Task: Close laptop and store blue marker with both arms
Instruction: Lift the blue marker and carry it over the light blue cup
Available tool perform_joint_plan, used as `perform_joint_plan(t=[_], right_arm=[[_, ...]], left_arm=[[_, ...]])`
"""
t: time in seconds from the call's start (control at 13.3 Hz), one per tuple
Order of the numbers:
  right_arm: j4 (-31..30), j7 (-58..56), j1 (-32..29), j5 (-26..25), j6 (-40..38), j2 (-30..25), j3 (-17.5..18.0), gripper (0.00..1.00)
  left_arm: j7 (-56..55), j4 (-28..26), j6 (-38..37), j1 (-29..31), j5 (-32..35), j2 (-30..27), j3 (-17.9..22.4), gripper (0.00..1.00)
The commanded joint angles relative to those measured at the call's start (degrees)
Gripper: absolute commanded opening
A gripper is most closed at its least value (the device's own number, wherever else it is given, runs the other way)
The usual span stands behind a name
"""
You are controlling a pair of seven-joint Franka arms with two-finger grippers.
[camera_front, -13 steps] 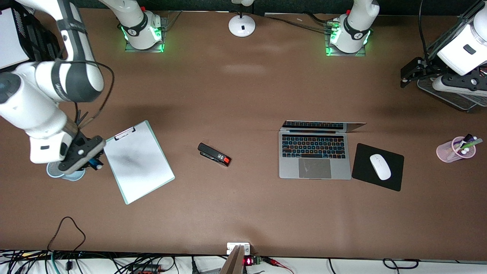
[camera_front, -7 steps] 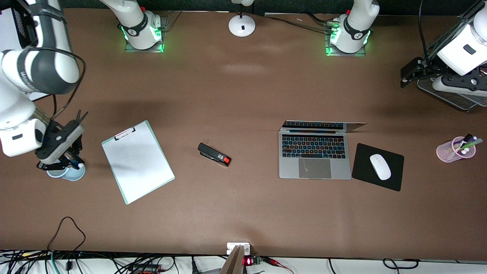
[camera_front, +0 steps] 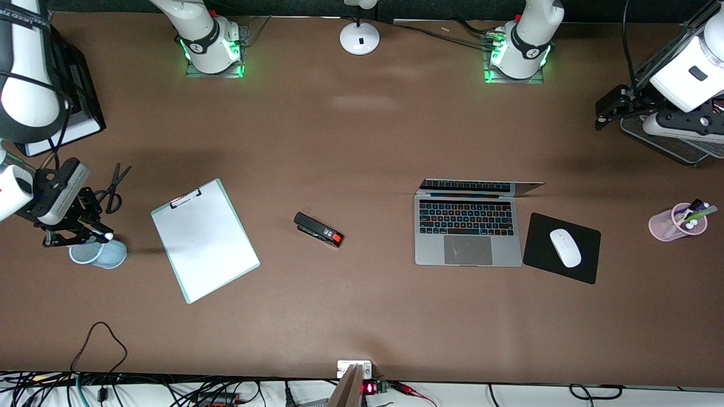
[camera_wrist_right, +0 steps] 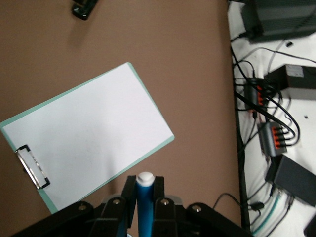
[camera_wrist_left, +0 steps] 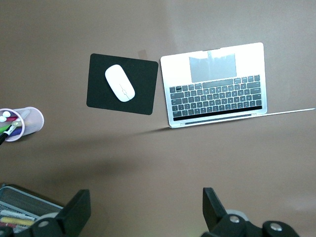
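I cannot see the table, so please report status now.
Right claw shut on short blue marker, over pale blue cup. Left claw open, waiting. Silver-grey laptop open.

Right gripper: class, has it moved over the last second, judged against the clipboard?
Yes. The right gripper, shut on the blue marker, has moved away from the clipboard and now sits over the cup.

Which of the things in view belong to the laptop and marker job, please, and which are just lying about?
Job: laptop, open; blue marker in right gripper; left gripper, waiting.
Lying about: clipboard, stapler, scissors, mouse, mouse pad.
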Motion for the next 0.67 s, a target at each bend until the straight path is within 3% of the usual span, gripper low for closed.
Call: perform_joint_plan(t=[0.0, 0.6], right_arm=[[-0.1, -6.2, -1.2, 1.4, -3.5, 0.2, 0.6, 0.09], [3.9, -18.4, -9.3, 7.1, -15.9, 4.2, 0.6, 0.09]], left_arm=[[0.7, -0.5, 0.1, 0.6, -1.1, -0.7, -0.3, 1.0], [0.7, -0.5, 0.1, 0.6, -1.2, -0.7, -0.3, 1.0]])
